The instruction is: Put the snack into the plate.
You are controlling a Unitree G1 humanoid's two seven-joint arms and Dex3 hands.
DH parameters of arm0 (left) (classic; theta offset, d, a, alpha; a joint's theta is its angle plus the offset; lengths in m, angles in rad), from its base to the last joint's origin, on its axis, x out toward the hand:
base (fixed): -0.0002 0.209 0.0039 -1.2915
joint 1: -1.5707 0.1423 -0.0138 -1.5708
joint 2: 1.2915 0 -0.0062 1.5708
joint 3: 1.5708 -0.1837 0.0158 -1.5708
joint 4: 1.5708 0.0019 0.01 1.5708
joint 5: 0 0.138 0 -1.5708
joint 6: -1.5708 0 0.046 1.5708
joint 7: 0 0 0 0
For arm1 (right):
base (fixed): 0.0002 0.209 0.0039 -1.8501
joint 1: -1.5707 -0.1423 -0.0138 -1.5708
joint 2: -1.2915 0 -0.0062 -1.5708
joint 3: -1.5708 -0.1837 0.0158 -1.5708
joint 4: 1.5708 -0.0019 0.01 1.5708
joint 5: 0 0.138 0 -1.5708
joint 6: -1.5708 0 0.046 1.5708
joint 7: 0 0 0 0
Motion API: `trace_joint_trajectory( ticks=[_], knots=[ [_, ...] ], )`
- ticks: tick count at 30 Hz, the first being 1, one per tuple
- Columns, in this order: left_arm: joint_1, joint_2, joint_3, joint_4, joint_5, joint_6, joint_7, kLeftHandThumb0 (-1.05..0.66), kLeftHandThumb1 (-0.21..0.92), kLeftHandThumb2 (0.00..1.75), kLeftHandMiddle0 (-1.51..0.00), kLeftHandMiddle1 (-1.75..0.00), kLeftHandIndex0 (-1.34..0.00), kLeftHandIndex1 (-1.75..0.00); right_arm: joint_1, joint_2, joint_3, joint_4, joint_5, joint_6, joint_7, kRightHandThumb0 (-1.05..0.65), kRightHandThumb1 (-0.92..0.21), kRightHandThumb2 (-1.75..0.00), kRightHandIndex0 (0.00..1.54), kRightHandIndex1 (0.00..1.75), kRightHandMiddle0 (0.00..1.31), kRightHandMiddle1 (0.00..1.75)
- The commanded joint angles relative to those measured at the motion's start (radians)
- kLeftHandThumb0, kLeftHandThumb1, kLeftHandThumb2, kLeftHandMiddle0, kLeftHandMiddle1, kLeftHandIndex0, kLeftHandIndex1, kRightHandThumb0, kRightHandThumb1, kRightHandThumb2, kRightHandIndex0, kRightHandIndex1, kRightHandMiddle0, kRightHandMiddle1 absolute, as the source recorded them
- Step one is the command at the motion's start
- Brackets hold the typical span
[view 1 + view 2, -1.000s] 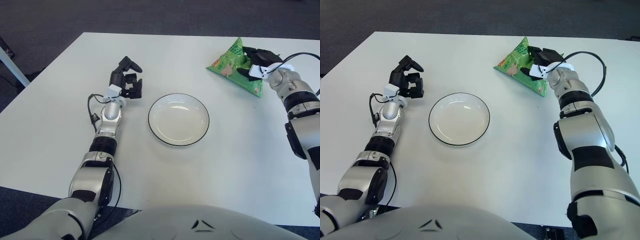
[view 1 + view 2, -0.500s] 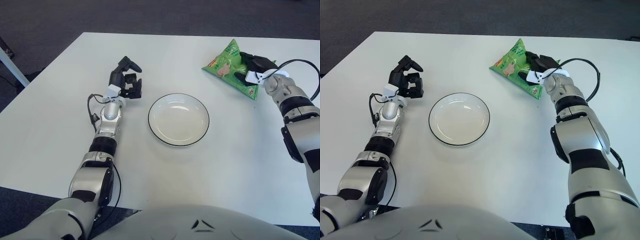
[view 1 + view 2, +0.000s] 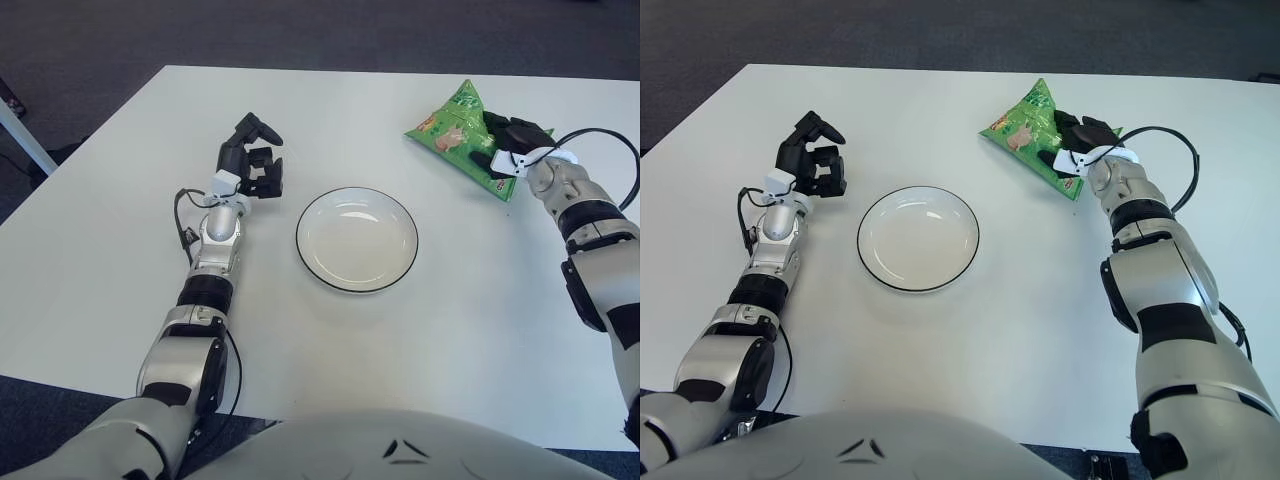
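Note:
A green snack bag [image 3: 455, 135] lies on the white table, to the upper right of the plate. My right hand [image 3: 506, 144] has its black fingers closed on the bag's right edge; it also shows in the right eye view [image 3: 1072, 141]. A white plate with a dark rim [image 3: 357, 239] sits empty at the middle of the table. My left hand [image 3: 253, 160] rests left of the plate with its fingers curled, holding nothing.
The white table [image 3: 120, 200] has its left edge and far edge in view, with dark carpet beyond. A black cable [image 3: 615, 150] loops off my right wrist.
My right hand and the snack bag have shifted slightly left and toward the plate. My left hand has not moved.

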Motion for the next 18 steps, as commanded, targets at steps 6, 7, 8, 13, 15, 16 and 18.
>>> trace_joint_trajectory(
  ticks=[6,7,8,13,15,16,18],
  knots=[
    [0.122,-0.033,-0.011,0.048,0.022,-0.008,0.025,-0.46,0.38,1.24,-1.28,-1.75,-0.57,-1.75,0.062,0.009,0.024,0.026,-0.006,0.007,0.009,-0.98,-0.92,-0.77,0.00,0.00,0.00,0.97],
    [0.122,-0.033,-0.012,0.047,0.023,-0.009,0.026,-0.46,0.37,1.25,-1.28,-1.75,-0.57,-1.75,0.063,0.001,0.026,0.021,-0.007,-0.003,0.004,-0.97,-0.92,-0.76,0.00,0.00,0.00,1.04],
    [0.122,-0.034,-0.012,0.046,0.024,-0.009,0.027,-0.46,0.37,1.25,-1.28,-1.75,-0.57,-1.75,0.063,-0.004,0.028,0.017,-0.008,-0.009,0.001,-0.96,-0.92,-0.74,0.00,0.00,0.00,1.10],
    [0.120,-0.033,-0.011,0.048,0.025,-0.016,0.027,-0.46,0.37,1.25,-1.29,-1.75,-0.57,-1.75,0.064,-0.014,0.053,0.003,-0.033,-0.008,-0.082,-0.72,-0.83,-0.68,0.01,0.56,0.09,1.49],
    [0.119,-0.033,-0.011,0.050,0.026,-0.019,0.024,-0.46,0.37,1.26,-1.29,-1.75,-0.57,-1.75,0.065,-0.012,0.062,0.003,-0.040,0.009,-0.123,-0.53,-0.70,-0.82,0.00,1.10,0.27,1.63],
    [0.119,-0.033,-0.011,0.051,0.026,-0.020,0.024,-0.46,0.37,1.26,-1.29,-1.75,-0.57,-1.75,0.065,-0.011,0.066,0.003,-0.041,0.013,-0.134,-0.51,-0.67,-0.86,0.00,1.23,0.30,1.66],
    [0.119,-0.032,-0.011,0.053,0.026,-0.021,0.022,-0.46,0.37,1.25,-1.29,-1.75,-0.57,-1.75,0.064,-0.011,0.070,0.003,-0.040,0.020,-0.150,-0.46,-0.58,-0.98,0.00,1.53,0.39,1.71]
  ],
)
